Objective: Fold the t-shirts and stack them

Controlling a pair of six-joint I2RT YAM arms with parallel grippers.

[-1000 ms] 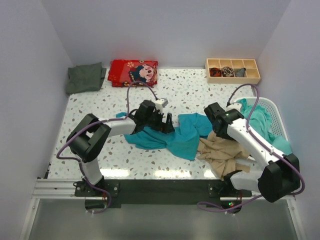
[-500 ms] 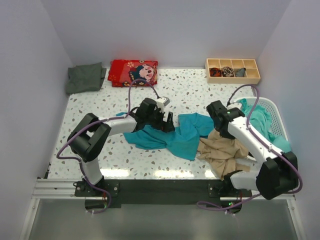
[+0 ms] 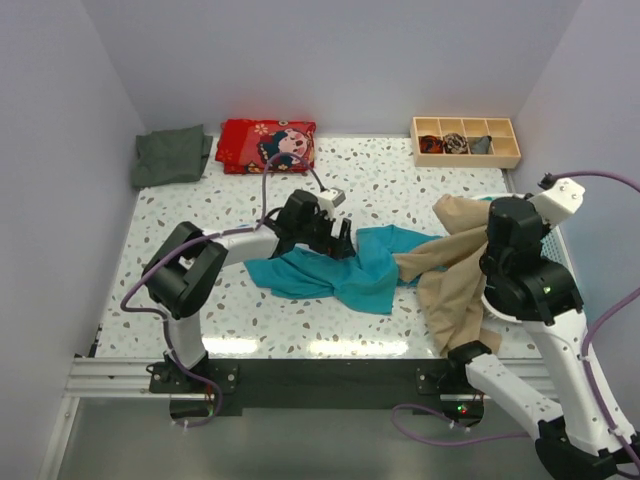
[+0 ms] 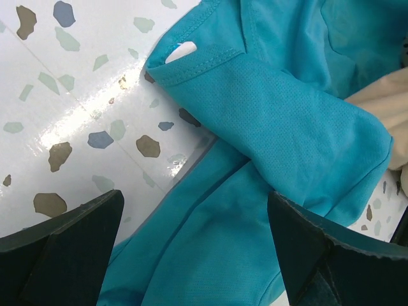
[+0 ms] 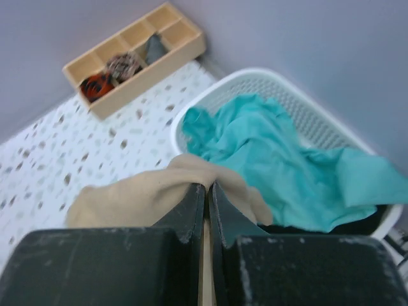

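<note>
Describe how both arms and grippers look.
The left arm and right arm both have white links, bulky black joint housings and a looping purple cable. The left gripper and right gripper have matte black fingers, faintly scuffed.

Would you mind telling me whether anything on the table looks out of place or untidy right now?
Nothing is spilled or damaged. The teal shirt lies crumpled mid-table, and the beige shirt hangs bunched from the shut right gripper, one end trailing beside the teal shirt.
</note>
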